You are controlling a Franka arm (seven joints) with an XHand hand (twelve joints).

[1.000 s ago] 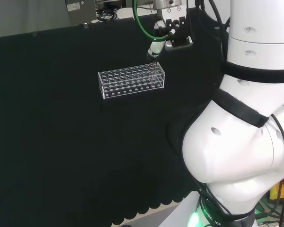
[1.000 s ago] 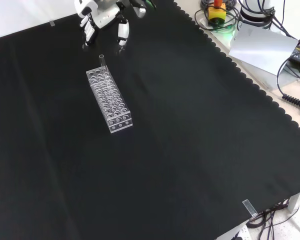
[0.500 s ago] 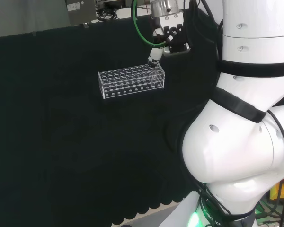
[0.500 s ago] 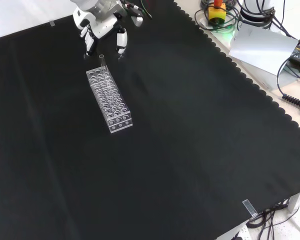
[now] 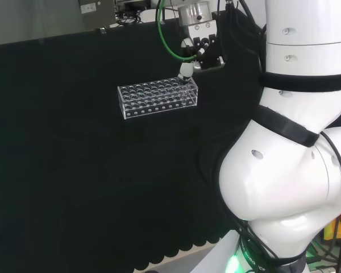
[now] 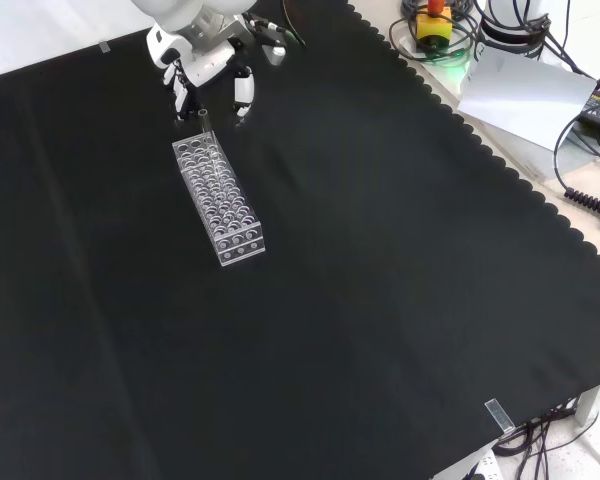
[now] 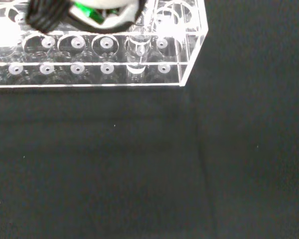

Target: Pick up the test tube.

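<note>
Test tube (image 6: pixel 203 121) upright in far-end hole of clear rack (image 6: pixel 218 200), front view. Hand (image 6: pixel 212 68) above that end, fingers spread either side of tube, not gripping it.

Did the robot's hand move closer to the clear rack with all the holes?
Yes. In the front view the hand has come down toward the far end of the rack, which stayed put.

No text, label or number can be read on anything here.
</note>
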